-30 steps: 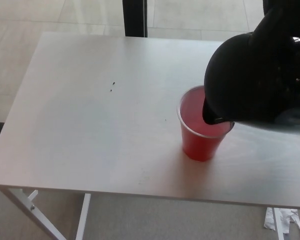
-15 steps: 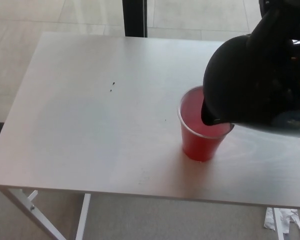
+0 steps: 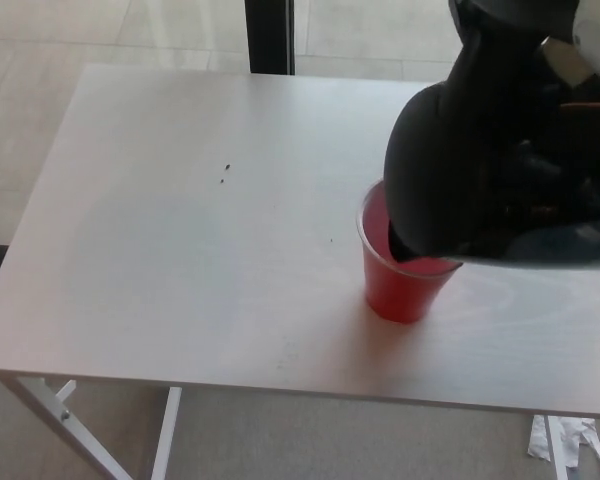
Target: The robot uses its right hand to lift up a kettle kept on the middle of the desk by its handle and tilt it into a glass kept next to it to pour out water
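1. The black kettle (image 3: 450,170) hangs tilted above the right half of the desk, its lower front edge dipped over the mouth of the cup; the spout itself cannot be picked out against the dark body, and no stream of water shows.
2. Its right side runs off the picture's edge, and the handle is lost in the black mass at the upper right.
3. The right hand (image 3: 550,130) merges with that mass (black on black), so it is not possible to tell whether its fingers are wrapped round the handle or held apart.
4. A pale strip of the arm's casing (image 3: 590,45) shows at the top right corner, cut off by the frame.
5. The red cup (image 3: 405,285) stands upright on the desk directly under the kettle; the far right part of its rim and most of its inside are hidden by the kettle, so the level inside is hard to read.
6. The white desk (image 3: 180,250) is seen whole on its left, but its right end runs out of frame; two small dark specks (image 3: 224,173) lie well left of the cup.
7. The left hand does not appear anywhere.
8. Below the front edge, a white leg frame (image 3: 60,415) shows at the lower left, and a scrap of crumpled white paper (image 3: 565,440) lies on the floor at the lower right, partly cut off.
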